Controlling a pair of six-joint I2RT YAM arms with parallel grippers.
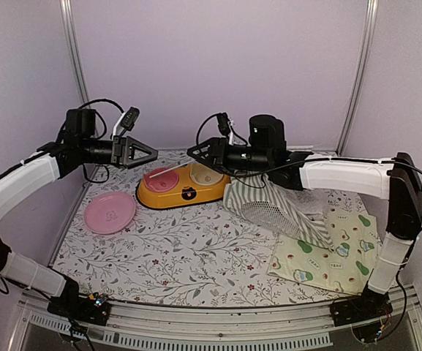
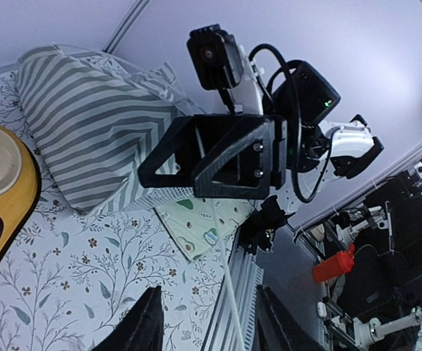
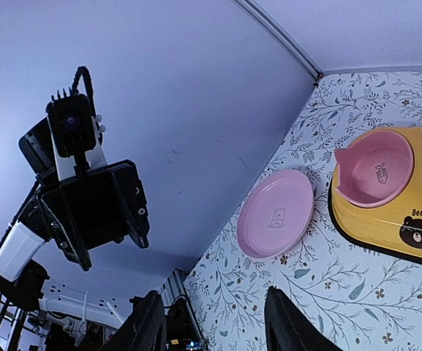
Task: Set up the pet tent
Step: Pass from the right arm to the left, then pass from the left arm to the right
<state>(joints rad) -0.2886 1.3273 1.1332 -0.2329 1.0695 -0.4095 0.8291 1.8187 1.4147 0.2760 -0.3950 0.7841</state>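
Pet tent (image 1: 265, 201) first: it lies slumped on the right half of the counter (image 1: 181, 248), not standing. It is a heap of green-and-white striped cloth with its mesh window facing up. The near end spills onto the avocado-print mat (image 1: 335, 256). The far end sits under the right arm's wrist, just beside the orange double bowl (image 1: 189, 194).

The right pincer (image 1: 194, 151) hangs above the back of that bowl and points left. The pet tent is behind and below it, not between its fingers. In its own wrist view those fingers stand apart with only the counter showing between them.

The left pincer (image 1: 152, 153) hovers opposite and points right, so the two face each other over the bowl. It is well apart from the cloth, with the bowl in between. Its fingers are apart too. A thin white pole (image 1: 163, 172) is up in the air over the pink cup of the bowl, between the two pincers. In the left wrist view the pole shows between the fingers, but I cannot tell whether they touch it.

A pink plate (image 1: 110, 212) sits on the counter to the left.
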